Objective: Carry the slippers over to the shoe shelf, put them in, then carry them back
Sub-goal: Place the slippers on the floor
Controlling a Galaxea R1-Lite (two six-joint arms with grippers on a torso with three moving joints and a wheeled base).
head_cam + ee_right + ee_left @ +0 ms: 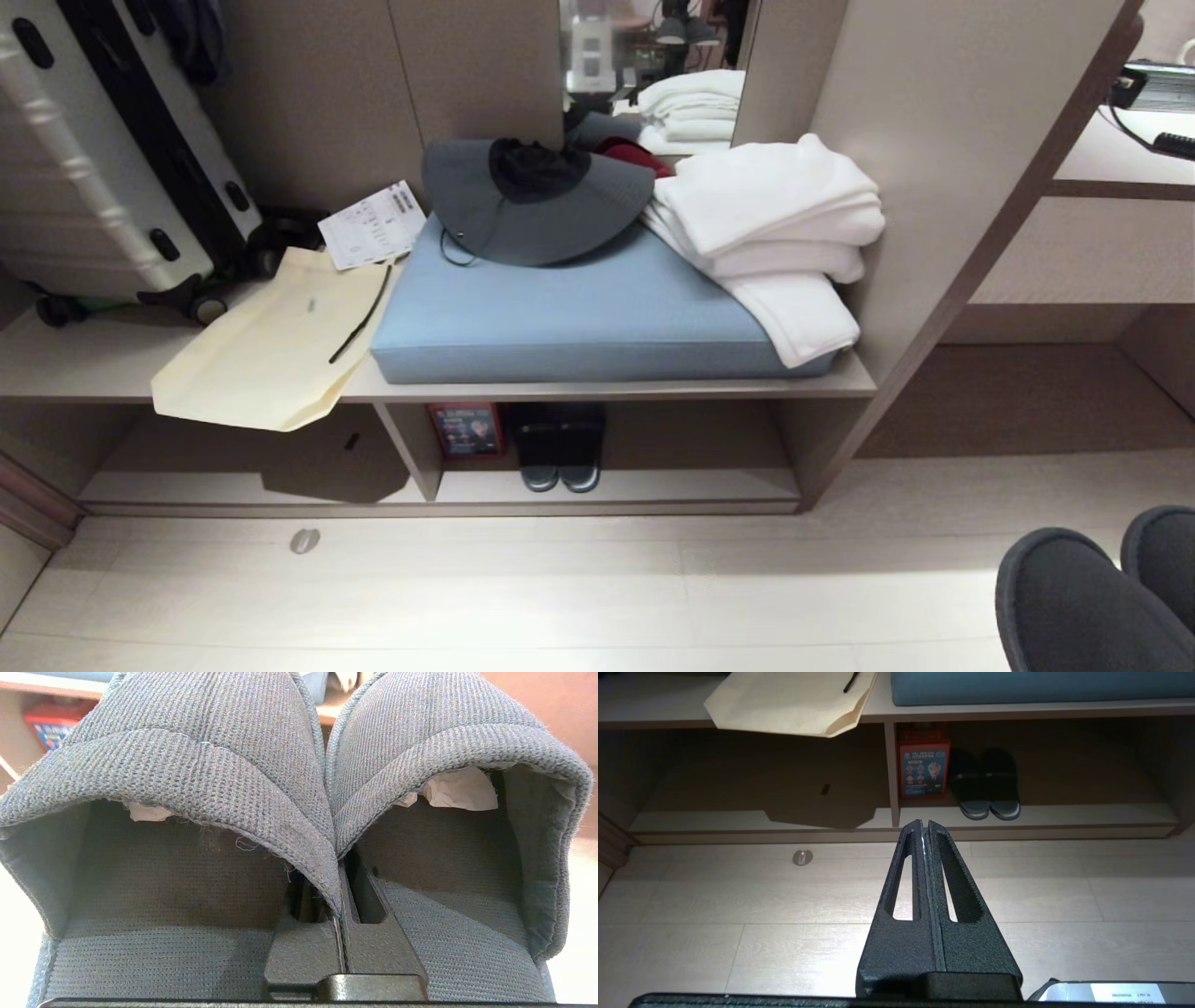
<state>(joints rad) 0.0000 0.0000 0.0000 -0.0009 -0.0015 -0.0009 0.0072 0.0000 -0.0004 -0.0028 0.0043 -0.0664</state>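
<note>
The dark grey fabric slippers (pixel 1074 597) hang at the lower right of the head view, toes pointing towards the unit, above the floor. In the right wrist view my right gripper (pixel 340 891) is shut on the inner edges of both slippers (pixel 196 732), pinched side by side; its tips are hidden under the fabric. The shoe shelf (pixel 691 485) is the low pale-wood cubby under the bench, ahead and to the left of the slippers. My left gripper (pixel 923 826) is shut and empty, pointing at the shelf's divider from above the floor.
Another dark pair with whitish sole edges (pixel 558 448) and a red box (pixel 466 429) stand in that cubby. The bench above holds a blue cushion (pixel 597 317), a grey hat (pixel 537 201), white towels (pixel 775 224), a cream bag (pixel 271 345) and a suitcase (pixel 103 159). A metal floor stop (pixel 304 539) sits on the pale floor.
</note>
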